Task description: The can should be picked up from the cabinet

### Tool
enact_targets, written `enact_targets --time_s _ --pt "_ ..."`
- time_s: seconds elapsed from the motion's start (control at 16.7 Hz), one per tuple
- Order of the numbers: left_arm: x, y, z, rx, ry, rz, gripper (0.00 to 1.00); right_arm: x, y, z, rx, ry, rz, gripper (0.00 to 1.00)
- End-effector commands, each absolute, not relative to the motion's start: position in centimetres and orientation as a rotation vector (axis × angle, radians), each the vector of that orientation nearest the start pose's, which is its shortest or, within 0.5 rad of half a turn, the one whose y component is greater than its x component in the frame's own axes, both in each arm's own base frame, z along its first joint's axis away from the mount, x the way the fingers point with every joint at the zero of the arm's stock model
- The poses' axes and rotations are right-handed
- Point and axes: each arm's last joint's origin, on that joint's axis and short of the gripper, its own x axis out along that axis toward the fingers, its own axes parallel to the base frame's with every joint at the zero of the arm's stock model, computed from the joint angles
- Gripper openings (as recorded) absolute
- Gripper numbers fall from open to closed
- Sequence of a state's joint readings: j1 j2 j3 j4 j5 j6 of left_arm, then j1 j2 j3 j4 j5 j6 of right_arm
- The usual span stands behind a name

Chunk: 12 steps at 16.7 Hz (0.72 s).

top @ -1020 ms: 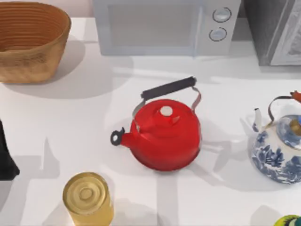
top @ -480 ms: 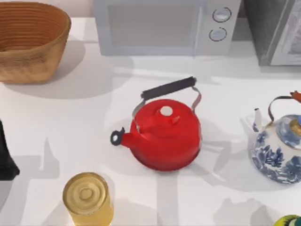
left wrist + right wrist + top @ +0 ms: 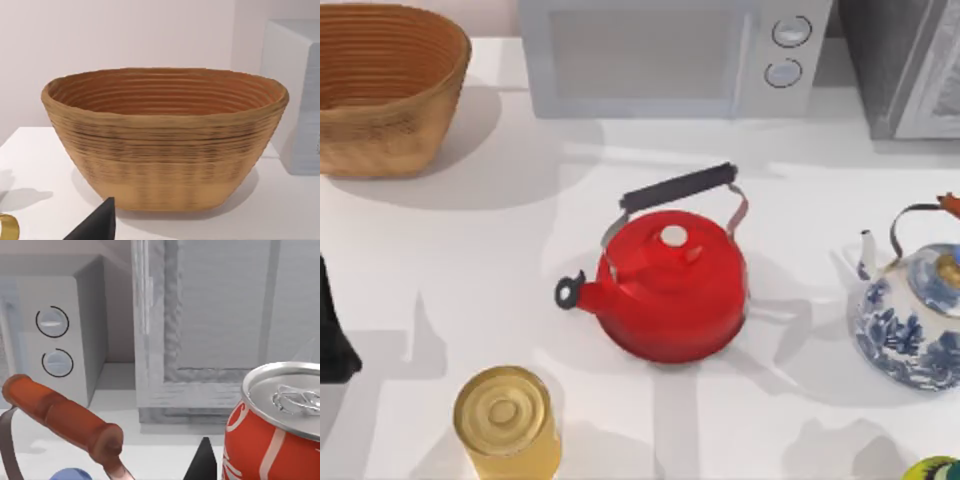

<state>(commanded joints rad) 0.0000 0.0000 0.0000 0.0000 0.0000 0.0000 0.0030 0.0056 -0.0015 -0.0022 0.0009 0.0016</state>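
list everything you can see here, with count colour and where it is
basket: 1, tan woven, table's back left
microwave: 1, white, two round knobs, back centre
cabinet: 1, dark grey, pale panelled door, back right
red kettle: 1, black handle, centre
blue-and-white teapot: 1, right edge
gold can: 1, ringed lid, front left
can: 1, red and white, silver top, close in the right wrist view
table: 1, white
left claw: black tip, near the basket
right claw: black tip beside the can

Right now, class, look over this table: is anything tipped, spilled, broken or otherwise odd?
Nothing stands out. The red kettle, the blue-and-white teapot, the gold can and the basket all stand upright on the table, with no spill. The red can is upright in front of the cabinet, whose door looks shut.
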Motion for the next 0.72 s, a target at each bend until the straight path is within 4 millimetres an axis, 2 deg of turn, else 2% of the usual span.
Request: enact_targets --time_s 0.36,0.72 --pt "10.6 -0.1 16.0 0.0 0.0 0.0 1.0 11.5 -0.1 17.2 0.002 0.022 0.052 0.0" --pt "10.6 -0.1 16.0 0.0 0.0 0.0 1.0 14.1 -0.2 19.8 0.003 0.02 0.152 0.0"
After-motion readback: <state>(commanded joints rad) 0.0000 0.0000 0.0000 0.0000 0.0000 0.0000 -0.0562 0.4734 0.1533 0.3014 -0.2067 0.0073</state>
